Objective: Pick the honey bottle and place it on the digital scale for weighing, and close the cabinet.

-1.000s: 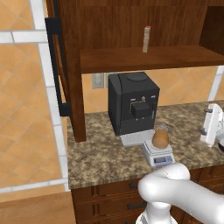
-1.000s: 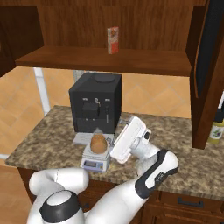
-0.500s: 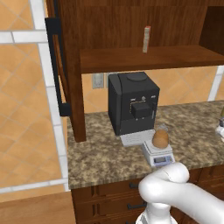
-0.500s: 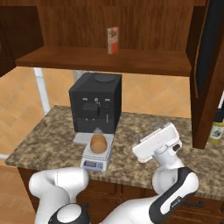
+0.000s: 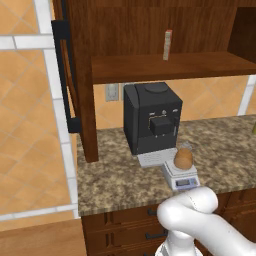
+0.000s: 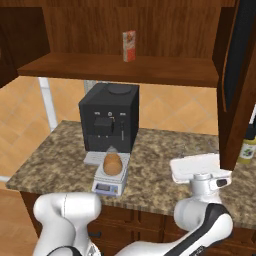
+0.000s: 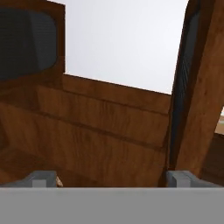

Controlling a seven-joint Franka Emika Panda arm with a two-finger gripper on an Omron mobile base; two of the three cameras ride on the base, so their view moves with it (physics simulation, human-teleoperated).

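The amber honey bottle (image 5: 183, 158) (image 6: 112, 163) stands upright on the small silver digital scale (image 5: 180, 176) (image 6: 109, 181), in front of the coffee machine. The dark wood cabinet (image 5: 150, 35) (image 6: 130, 30) has both doors swung out: the left door (image 5: 75, 75) with its black bar handle, and the right door (image 6: 239, 75) (image 7: 194, 87). My gripper (image 7: 111, 178) is open with nothing between its fingertips (image 7: 41, 178). It looks up at the open cabinet. The white hand (image 6: 197, 168) hovers over the counter just below the right door, well right of the scale.
A big black coffee machine (image 5: 152, 117) (image 6: 109, 117) stands behind the scale. A thin beige-and-red box (image 5: 168, 44) (image 6: 129, 46) sits on the cabinet shelf. A yellowish bottle (image 6: 246, 148) stands on the granite counter (image 6: 160, 165) right of the door. Drawers run below the counter.
The arm has swung right, away from the scale, and the hand now sits under the right cabinet door. The honey bottle stays on the scale. The gripper stays open.
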